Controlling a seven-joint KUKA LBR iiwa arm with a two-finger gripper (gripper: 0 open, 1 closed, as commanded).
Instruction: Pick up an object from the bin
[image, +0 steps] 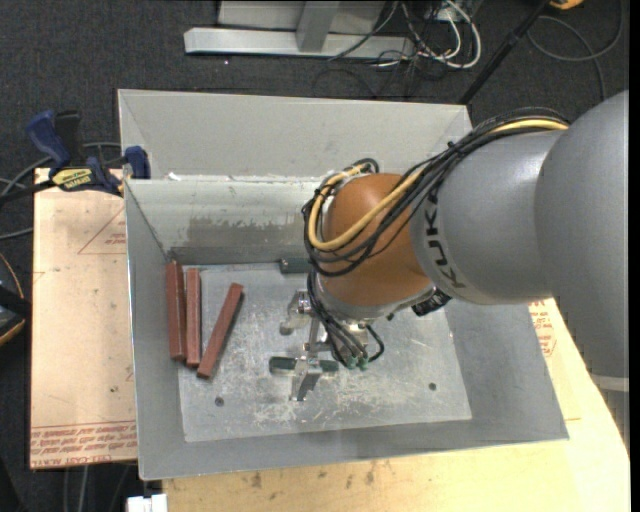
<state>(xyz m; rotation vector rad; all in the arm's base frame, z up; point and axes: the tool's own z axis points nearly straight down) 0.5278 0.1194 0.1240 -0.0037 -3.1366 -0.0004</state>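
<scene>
My gripper hangs low over the bin floor, about midway across and towards the front, under the arm's orange cover. Three reddish-brown wooden sticks lie on the left side of the floor. Two of them rest side by side, pointing front to back. The third stick lies slanted just to their right, about a hand's width left of the gripper. A small dark bar lies by the back wall, partly hidden by the arm.
The arm and its cables cover part of the right half of the bin. The bin's sloping walls rise on every side, and its floor is scratched bare metal.
</scene>
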